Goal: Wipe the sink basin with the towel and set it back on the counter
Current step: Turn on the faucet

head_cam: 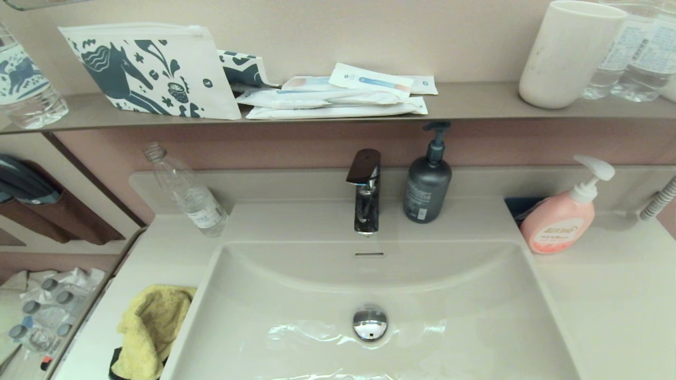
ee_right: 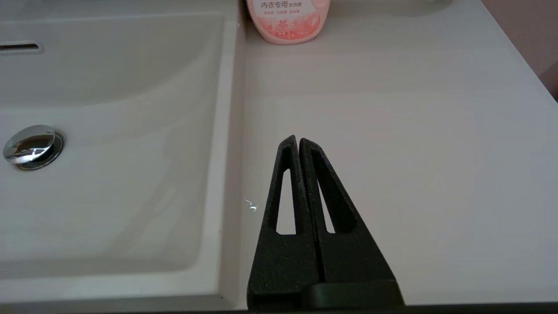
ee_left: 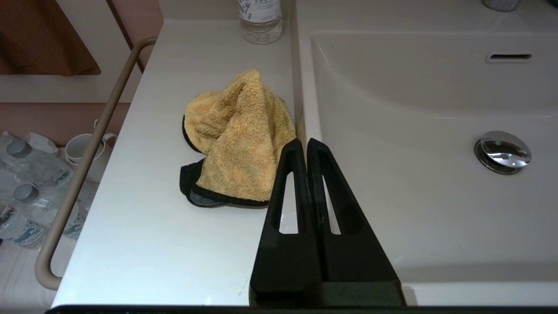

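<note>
The mustard-yellow towel [head_cam: 150, 327] [ee_left: 237, 139] with black trim lies crumpled on the counter [head_cam: 158, 248] [ee_left: 144, 244] just left of the sink basin [head_cam: 296, 295] [ee_left: 414, 183]. The basin holds a chrome drain plug [head_cam: 369, 322] [ee_left: 502, 151] and an overflow slot [head_cam: 369, 254]. Neither gripper shows in the head view. My left gripper [ee_left: 304, 141] hangs shut and empty above the basin's left rim, just short of the towel. Over the bare counter [ee_right: 392, 152] right of the basin, my right gripper [ee_right: 297, 139] is shut on nothing.
A clear bottle [head_cam: 187, 192], faucet [head_cam: 365, 190], dark pump bottle [head_cam: 426, 179] and pink pump bottle [head_cam: 562, 216] [ee_right: 285, 19] stand along the back. The brown-grey shelf [head_cam: 475, 103] carries a pouch, packets, a cup and bottles. A rail [ee_left: 83, 165] runs along the counter's left edge.
</note>
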Robot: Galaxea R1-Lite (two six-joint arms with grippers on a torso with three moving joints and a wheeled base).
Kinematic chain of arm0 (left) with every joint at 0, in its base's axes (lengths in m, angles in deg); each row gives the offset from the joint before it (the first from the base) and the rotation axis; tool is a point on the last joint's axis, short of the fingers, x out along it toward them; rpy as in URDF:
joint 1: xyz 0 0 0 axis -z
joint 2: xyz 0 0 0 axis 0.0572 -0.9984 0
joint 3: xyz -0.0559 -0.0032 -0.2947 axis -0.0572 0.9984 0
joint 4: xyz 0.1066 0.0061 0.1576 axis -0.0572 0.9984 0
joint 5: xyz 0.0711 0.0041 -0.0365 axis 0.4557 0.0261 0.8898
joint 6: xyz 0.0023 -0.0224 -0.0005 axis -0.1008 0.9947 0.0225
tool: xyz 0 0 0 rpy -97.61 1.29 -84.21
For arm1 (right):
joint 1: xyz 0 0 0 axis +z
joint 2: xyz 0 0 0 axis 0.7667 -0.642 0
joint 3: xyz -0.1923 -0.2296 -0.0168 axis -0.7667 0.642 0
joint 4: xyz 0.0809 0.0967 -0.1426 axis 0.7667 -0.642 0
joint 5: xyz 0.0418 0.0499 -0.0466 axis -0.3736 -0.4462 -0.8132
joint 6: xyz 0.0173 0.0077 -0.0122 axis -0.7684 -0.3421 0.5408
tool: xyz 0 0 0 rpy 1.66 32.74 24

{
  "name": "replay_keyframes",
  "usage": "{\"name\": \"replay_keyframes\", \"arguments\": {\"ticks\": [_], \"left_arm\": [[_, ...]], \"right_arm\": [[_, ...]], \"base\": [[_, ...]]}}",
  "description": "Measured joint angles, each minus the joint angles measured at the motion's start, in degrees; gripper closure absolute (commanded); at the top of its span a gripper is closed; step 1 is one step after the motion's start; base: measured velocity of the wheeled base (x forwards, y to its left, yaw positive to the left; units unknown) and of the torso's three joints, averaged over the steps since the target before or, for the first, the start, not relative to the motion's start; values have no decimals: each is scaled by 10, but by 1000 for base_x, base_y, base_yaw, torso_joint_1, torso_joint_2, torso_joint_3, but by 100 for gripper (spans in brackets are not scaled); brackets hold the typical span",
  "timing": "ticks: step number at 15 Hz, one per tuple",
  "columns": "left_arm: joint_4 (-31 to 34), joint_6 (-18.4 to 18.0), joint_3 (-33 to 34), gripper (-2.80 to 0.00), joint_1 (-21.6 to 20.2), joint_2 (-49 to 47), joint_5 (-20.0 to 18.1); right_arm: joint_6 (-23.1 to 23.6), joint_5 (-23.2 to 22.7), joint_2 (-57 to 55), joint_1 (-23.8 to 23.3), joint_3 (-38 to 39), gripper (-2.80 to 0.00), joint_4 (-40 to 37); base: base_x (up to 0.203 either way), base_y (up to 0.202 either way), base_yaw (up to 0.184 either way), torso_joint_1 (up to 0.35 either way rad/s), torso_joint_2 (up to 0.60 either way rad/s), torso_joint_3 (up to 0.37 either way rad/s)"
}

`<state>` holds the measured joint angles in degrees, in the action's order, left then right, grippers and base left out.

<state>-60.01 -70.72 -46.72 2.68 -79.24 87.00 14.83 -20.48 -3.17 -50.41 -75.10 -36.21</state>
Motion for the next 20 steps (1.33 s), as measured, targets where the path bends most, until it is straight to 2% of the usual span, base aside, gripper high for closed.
{"name": "replay_keyframes", "arguments": {"ticks": [20], "left_arm": [[0, 0, 0, 0, 0, 0, 0]], "right_arm": [[0, 0, 0, 0, 0, 0, 0]], "base": [[0, 0, 0, 0, 0, 0]]}}
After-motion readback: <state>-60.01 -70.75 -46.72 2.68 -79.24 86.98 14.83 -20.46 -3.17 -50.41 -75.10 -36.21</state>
